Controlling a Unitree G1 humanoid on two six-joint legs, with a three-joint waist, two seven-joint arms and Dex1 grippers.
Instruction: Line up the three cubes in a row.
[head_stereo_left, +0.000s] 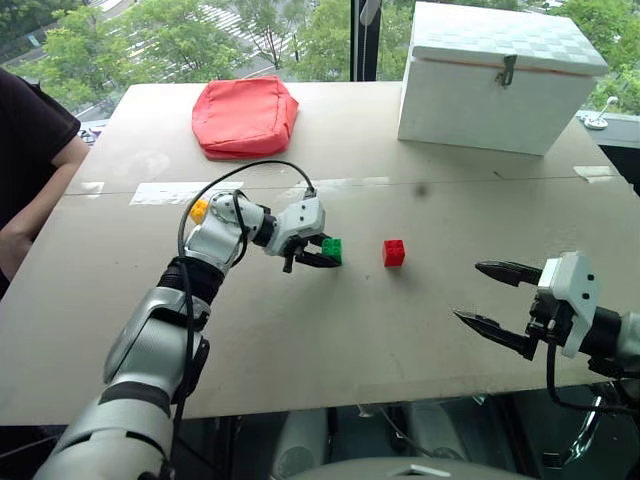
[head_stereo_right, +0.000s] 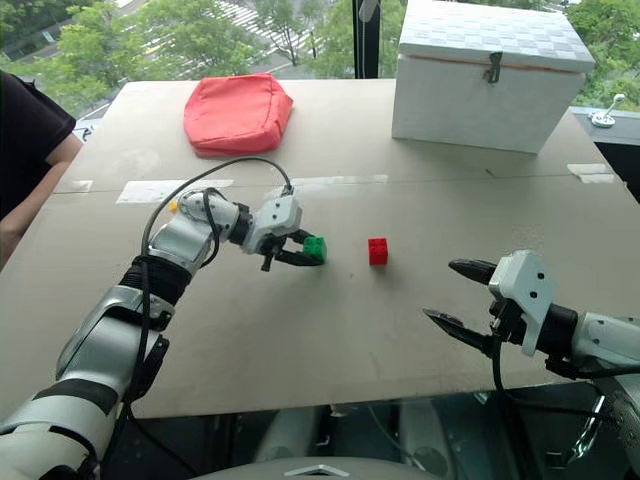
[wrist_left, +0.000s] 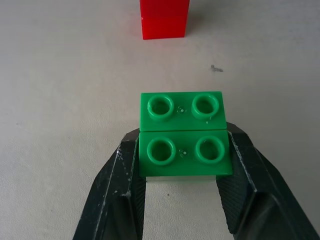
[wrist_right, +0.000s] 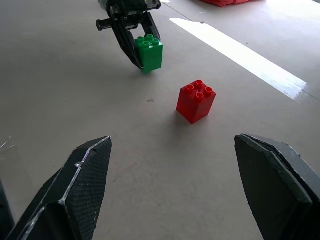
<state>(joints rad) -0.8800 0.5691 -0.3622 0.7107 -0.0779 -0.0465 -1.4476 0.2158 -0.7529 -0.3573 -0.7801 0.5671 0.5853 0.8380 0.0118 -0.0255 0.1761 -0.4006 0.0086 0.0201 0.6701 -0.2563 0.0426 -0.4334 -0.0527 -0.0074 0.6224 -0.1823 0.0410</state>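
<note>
On a tabletop by a window, the robot's left gripper is clamped on the green cube, one black finger pressed to each side; the right wrist view suggests the block sits at or just off the surface, though contact can't be confirmed from this angle. The red cube stands straight ahead of those fingertips, near but apart, a clear gap between the two blocks. The yellow cube lies behind the left gripper, back past the wrist and partly hidden by the arm, so its exact position relative to the others is hard to read.

The right gripper hangs out beyond the red cube on its far side from the green, jaws spread wide, nothing between them, pointed back toward both blocks.

Progress, approx.: no row yet. Green looks close to level w/ red, so that pair may be nearly set once it is let go. Yellow is still well off the line and must be fetched and placed beside them. Roughly a third done, at best; two placements left incl. the current one.
</note>
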